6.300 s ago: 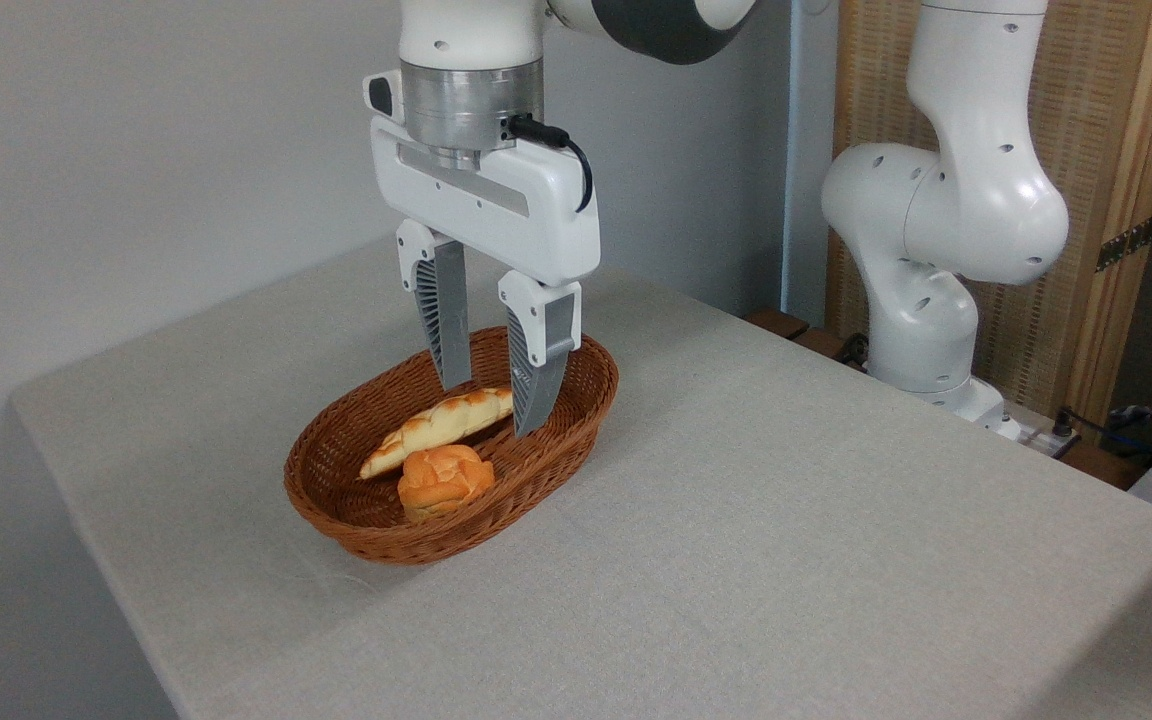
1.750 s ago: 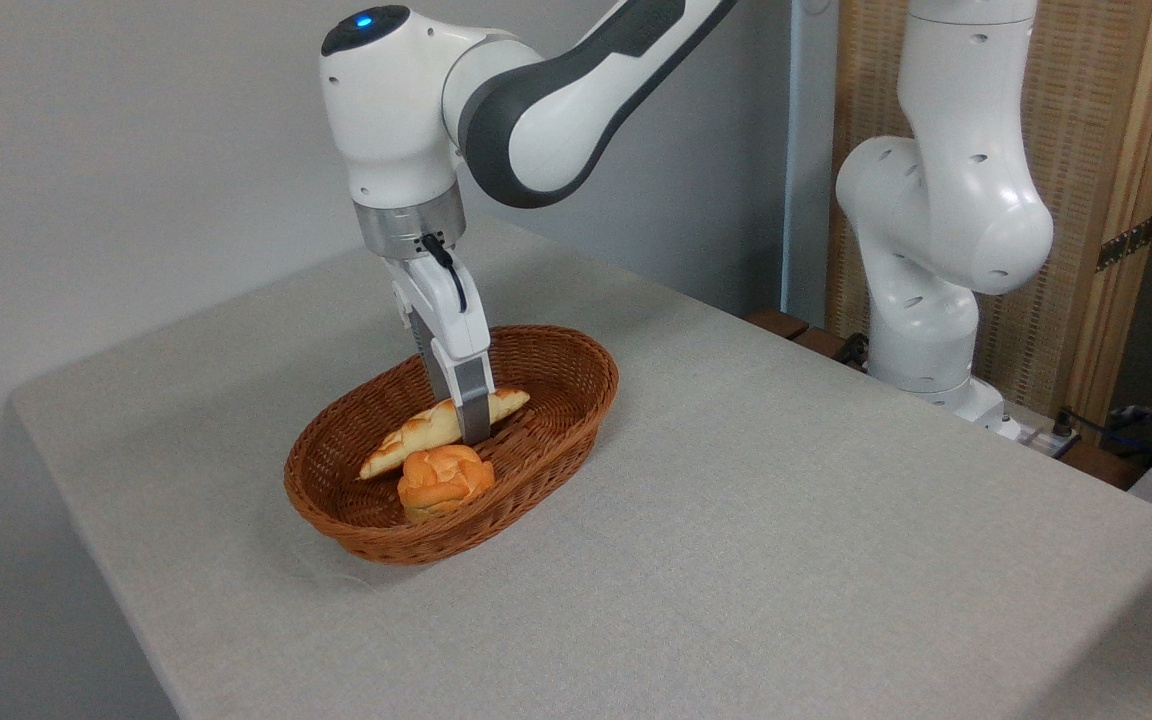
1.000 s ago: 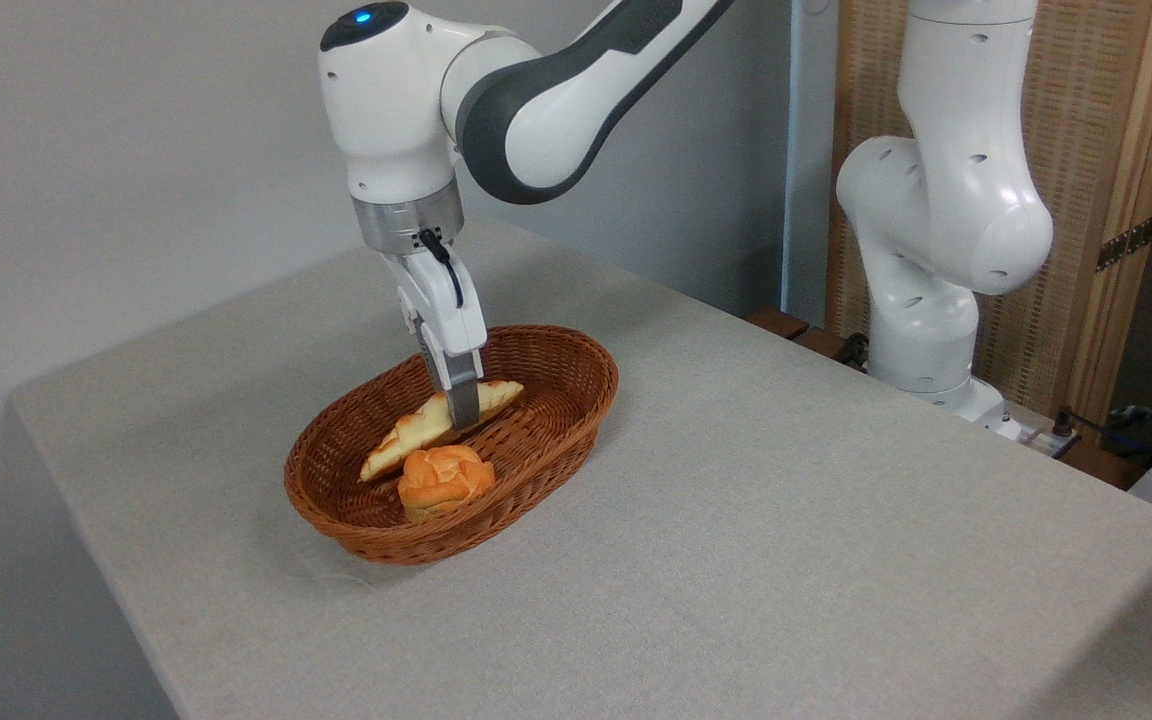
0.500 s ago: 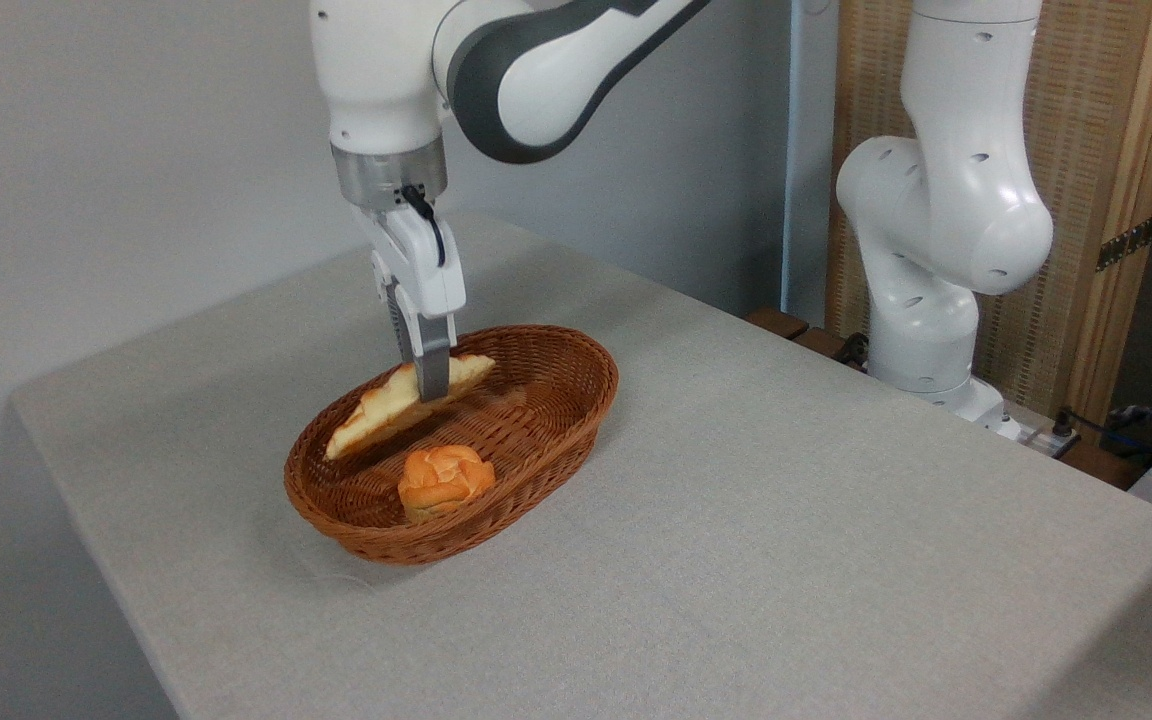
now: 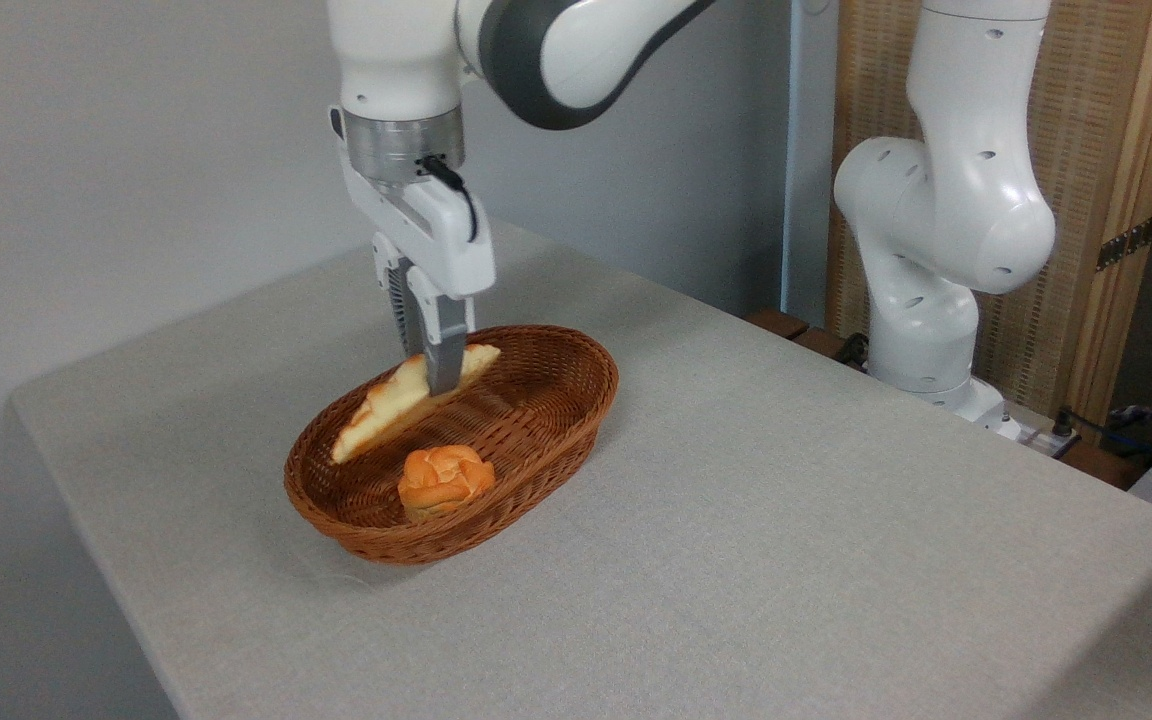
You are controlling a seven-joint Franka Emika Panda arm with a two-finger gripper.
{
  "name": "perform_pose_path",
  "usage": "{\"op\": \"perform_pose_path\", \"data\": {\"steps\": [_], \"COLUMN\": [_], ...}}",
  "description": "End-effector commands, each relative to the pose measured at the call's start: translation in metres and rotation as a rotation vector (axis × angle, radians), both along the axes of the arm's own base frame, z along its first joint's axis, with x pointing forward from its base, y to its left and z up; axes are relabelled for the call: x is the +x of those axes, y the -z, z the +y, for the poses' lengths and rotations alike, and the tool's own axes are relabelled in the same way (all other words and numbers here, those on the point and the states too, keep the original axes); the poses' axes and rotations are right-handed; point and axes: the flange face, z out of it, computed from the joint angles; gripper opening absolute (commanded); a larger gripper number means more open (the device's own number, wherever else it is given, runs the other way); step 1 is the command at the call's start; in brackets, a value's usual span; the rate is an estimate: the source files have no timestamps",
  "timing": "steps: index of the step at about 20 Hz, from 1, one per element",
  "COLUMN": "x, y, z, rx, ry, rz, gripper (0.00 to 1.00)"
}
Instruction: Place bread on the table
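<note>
The bread (image 5: 386, 408), a long pointed golden loaf with pale sides, hangs tilted above the brown wicker basket (image 5: 536, 450), its left end lower. My gripper (image 5: 439, 378) is shut on the loaf near its right end, fingers pointing straight down. The grey cloth table (image 5: 736, 520) spreads out around the basket.
A small round orange bun (image 5: 445, 477) lies in the front part of the basket. The arm's white base (image 5: 926, 330) stands at the table's far right edge. A wooden screen (image 5: 1116, 180) rises behind it.
The gripper closed on the loaf and lifted it off the basket floor; in the last half second it shifted slightly right. The bun stays put.
</note>
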Motion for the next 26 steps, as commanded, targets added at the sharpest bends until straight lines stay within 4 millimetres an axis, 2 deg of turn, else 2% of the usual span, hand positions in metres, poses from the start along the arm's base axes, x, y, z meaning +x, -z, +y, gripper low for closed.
{"op": "perform_pose_path", "data": {"steps": [1, 4, 6, 8, 11, 17, 18, 19, 20, 23, 26], "x": [0.0, 0.003, 0.006, 0.007, 0.005, 0.006, 0.006, 0.007, 0.007, 0.008, 0.009], "y": [-0.017, -0.017, -0.017, -0.016, -0.012, -0.002, -0.001, 0.002, 0.003, 0.006, 0.007], "z": [0.04, 0.063, 0.087, 0.098, 0.129, 0.154, 0.156, 0.156, 0.155, 0.155, 0.153], "rx": [-0.003, -0.009, -0.015, -0.015, 0.015, 0.065, 0.066, 0.067, 0.068, 0.069, 0.07], "ry": [-0.059, -0.099, -0.133, -0.114, -0.085, -0.005, 0.01, 0.018, 0.018, 0.018, 0.021], "rz": [0.005, 0.007, 0.007, 0.006, 0.025, 0.038, 0.04, 0.045, 0.048, 0.054, 0.056], "gripper": [0.4, 0.42, 0.46, 0.45, 0.45, 0.48, 0.51, 0.67, 0.77, 1.0, 1.0]}}
